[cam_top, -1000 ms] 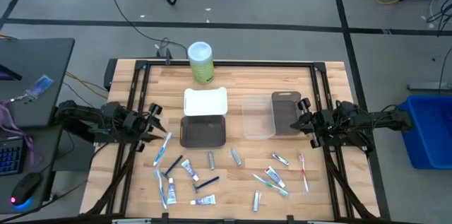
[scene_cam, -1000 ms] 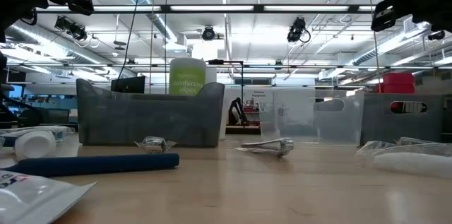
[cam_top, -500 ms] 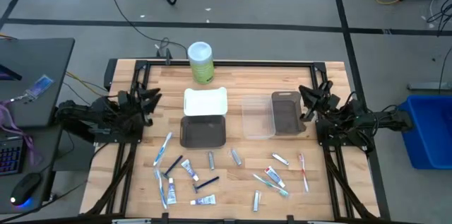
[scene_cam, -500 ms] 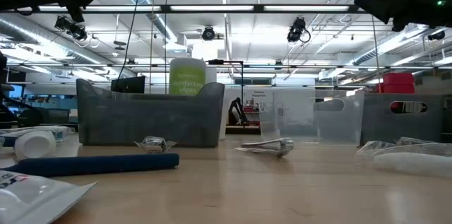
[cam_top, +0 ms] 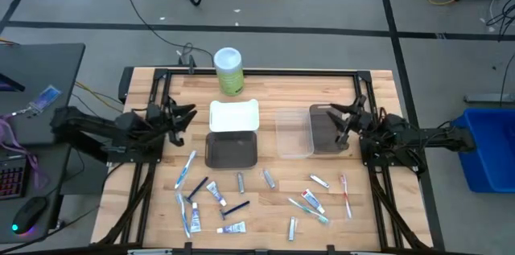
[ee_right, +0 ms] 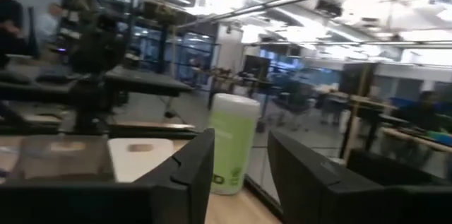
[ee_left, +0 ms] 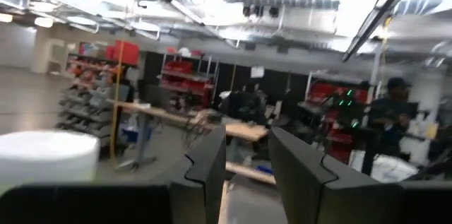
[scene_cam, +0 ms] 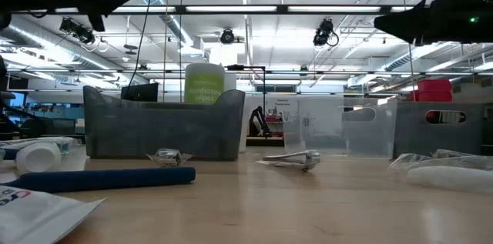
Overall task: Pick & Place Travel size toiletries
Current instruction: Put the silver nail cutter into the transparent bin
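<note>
The travel size toiletries lie loose on the near half of the table: a blue toothbrush (cam_top: 186, 169), a toothpaste tube (cam_top: 216, 193), a dark razor (cam_top: 236, 207), silvery tubes (cam_top: 241, 181), and a red toothbrush (cam_top: 346, 195). In the low view the razor (scene_cam: 108, 178) lies in front. My left gripper (cam_top: 183, 117) hovers open above the table's left side, beside the white tray (cam_top: 234, 116). Open too, my right gripper (cam_top: 338, 121) hangs over the dark grey tray (cam_top: 324, 130). Neither holds anything, as the gaps in the left wrist view (ee_left: 247, 164) and the right wrist view (ee_right: 240, 164) show.
A grey tray (cam_top: 232, 150) and a clear tray (cam_top: 294, 133) stand mid-table between the arms. A tall green-and-white canister (cam_top: 228, 71) stands at the far edge. Black rails run along the table's left and right sides.
My left gripper has risen a little from already high above the table at the left and tipped up to about level, moving toward the far edge. My right gripper has rolled about its wrist near the dark grey tray and opened.
</note>
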You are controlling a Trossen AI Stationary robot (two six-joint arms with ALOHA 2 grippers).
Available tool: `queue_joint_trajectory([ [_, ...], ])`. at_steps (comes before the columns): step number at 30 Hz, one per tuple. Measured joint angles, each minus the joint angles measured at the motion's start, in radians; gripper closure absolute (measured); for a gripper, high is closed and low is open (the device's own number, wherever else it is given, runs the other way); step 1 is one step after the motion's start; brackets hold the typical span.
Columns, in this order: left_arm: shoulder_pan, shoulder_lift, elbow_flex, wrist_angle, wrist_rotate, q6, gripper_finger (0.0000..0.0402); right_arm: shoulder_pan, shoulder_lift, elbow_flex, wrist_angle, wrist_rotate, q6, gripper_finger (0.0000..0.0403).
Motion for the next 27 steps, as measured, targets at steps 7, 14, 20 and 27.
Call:
queue_joint_trajectory([
  [7,-0.010,0.285,0.119,0.094,0.134,-0.062,0.0285,-0.001,0.067,0.000,0.007,-0.040,0.178,0.0239],
  [14,-0.115,0.524,0.323,0.066,0.057,0.051,0.0285,0.009,0.117,0.000,0.132,-0.299,0.280,0.0236],
  [20,-0.235,0.600,0.467,-0.171,-0.161,0.094,0.0285,0.079,0.190,0.118,0.082,-0.393,0.290,0.0237],
  [27,-0.301,0.612,0.474,-0.248,-0.254,0.040,0.0285,0.210,0.423,0.385,-0.211,-0.383,0.236,0.0239],
])
